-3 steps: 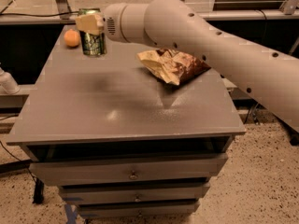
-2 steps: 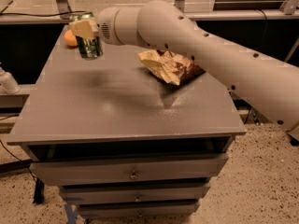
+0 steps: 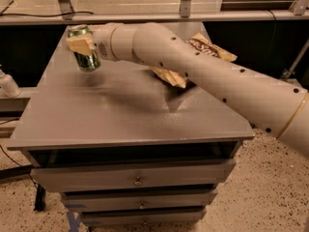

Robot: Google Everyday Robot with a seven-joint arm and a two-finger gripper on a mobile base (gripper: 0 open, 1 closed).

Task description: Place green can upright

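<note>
**Obs.:** green aluminium drink can (image 3: 88,62) clamped in the two-finger gripper (image 3: 83,48), over the far-left part of the grey metal drawer cabinet (image 3: 120,120).

**Detail:** The cream-white tubular arm (image 3: 217,76) reaches in from the right and crosses in front of a crinkled brown snack bag (image 3: 212,50), hiding part of it. The fingers are closed on the can's upper half, with one pale pad (image 3: 78,45) lying across its front and the silver top end showing above. The can is near upright, its top leaning slightly left. Gripping it high probably leaves the base free to meet the surface. A soft shadow lies under the base, but the base is not yet touching. The spot is well apart from the bag, so release should not disturb it. The lean looks worth squaring first, or the can may tip.
</note>
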